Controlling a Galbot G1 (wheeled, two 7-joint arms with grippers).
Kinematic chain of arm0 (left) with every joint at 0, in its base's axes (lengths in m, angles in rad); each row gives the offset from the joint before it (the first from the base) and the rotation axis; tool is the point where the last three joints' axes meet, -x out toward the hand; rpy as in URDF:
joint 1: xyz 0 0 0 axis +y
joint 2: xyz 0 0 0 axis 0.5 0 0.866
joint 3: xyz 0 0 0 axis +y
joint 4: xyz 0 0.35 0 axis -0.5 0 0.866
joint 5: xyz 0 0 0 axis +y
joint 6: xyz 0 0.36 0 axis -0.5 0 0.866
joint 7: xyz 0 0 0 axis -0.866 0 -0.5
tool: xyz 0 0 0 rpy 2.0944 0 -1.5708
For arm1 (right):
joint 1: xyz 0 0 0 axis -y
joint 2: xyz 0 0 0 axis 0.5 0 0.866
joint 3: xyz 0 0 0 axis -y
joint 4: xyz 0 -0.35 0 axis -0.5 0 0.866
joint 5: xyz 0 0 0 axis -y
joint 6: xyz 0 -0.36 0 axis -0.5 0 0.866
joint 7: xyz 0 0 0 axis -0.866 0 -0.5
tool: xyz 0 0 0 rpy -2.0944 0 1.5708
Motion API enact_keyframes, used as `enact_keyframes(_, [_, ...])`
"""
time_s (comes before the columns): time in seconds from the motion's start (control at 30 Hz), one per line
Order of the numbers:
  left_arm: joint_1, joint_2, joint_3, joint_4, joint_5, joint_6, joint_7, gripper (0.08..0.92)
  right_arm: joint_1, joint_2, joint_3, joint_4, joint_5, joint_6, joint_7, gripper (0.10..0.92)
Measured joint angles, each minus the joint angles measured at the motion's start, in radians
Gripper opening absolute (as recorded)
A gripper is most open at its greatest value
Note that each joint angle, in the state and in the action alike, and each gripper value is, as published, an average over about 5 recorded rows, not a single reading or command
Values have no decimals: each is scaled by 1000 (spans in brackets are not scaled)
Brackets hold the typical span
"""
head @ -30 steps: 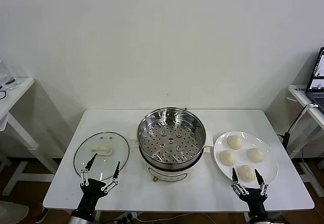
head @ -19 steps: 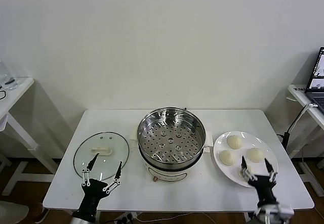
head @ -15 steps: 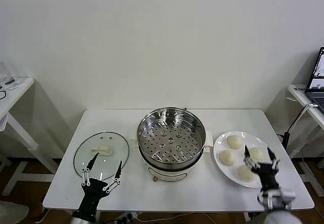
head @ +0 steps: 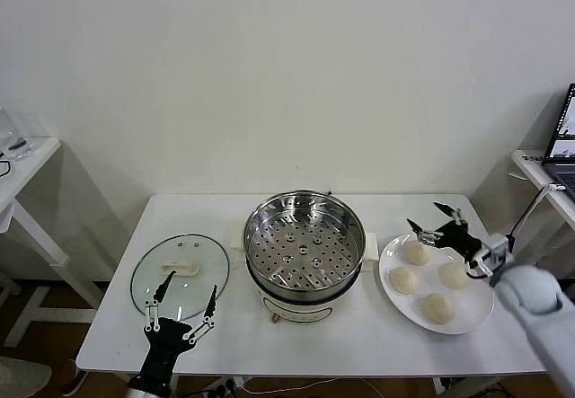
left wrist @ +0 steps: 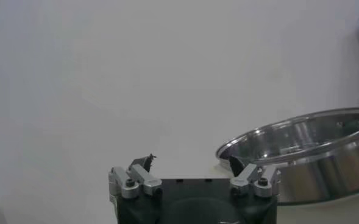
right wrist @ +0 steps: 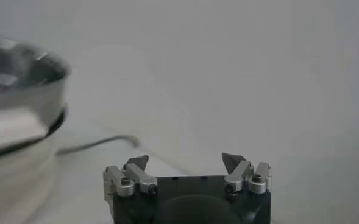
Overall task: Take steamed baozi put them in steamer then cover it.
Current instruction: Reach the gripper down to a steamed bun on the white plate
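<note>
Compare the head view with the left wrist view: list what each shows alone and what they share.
Head view only: four buns on a white plate and the glass lid lying on the table. Left wrist view only: nothing extra. Both: the steel steamer, the open left tool and the right tool's fingertips.

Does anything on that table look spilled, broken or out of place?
Nothing stands out. Four baozi sit neatly on the white plate, the steamer stands upright and empty, and its glass cover lies flat beside it on the table.
</note>
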Motion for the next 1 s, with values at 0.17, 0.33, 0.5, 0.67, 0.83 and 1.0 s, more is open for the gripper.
enact_keyframes(0.17, [5, -10, -6, -2, 2, 1, -1, 823, 223, -1, -193, -125, -144, 26, -216, 823])
enact_keyframes(0.33, [13, -20, -14, -2, 3, -1, -2, 823, 393, 30, -343, -237, -258, 47, -343, 823])
enact_keyframes(0.5, [23, -27, -20, -2, 6, -5, -2, 823, 495, 80, -433, -345, -352, 68, -417, 823])
enact_keyframes(0.67, [28, -32, -21, -2, 8, -6, -2, 823, 547, 134, -483, -438, -426, 87, -457, 823])
enact_keyframes(0.83, [28, -34, -21, -2, 8, -6, -3, 823, 568, 179, -504, -506, -473, 103, -475, 823])
enact_keyframes(1.0, [29, -36, -24, -3, 8, -5, -5, 823, 573, 218, -509, -555, -507, 115, -486, 823])
